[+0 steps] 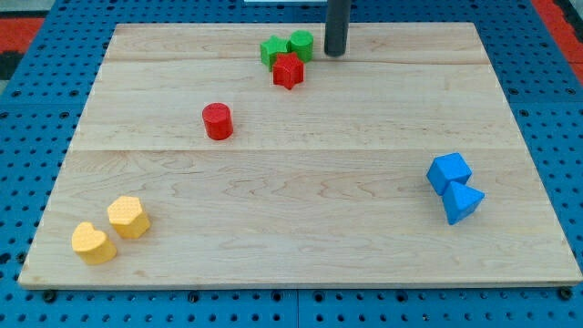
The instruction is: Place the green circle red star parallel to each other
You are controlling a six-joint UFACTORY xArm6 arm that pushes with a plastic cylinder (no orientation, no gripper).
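Note:
The green circle (301, 43) stands near the view's top centre of the wooden board (301, 228). A green star (273, 50) touches it on its left. The red star (288, 70) sits just below the two green blocks, touching or nearly touching them. My tip (335, 54) is the lower end of the dark rod, just to the right of the green circle with a small gap between them.
A red circle (218, 121) stands left of centre. A blue cube (449, 170) and a blue triangle (463, 202) sit together at the right. Two yellow blocks, a hexagon (128, 217) and a heart (93, 243), lie at the bottom left. Blue pegboard surrounds the board.

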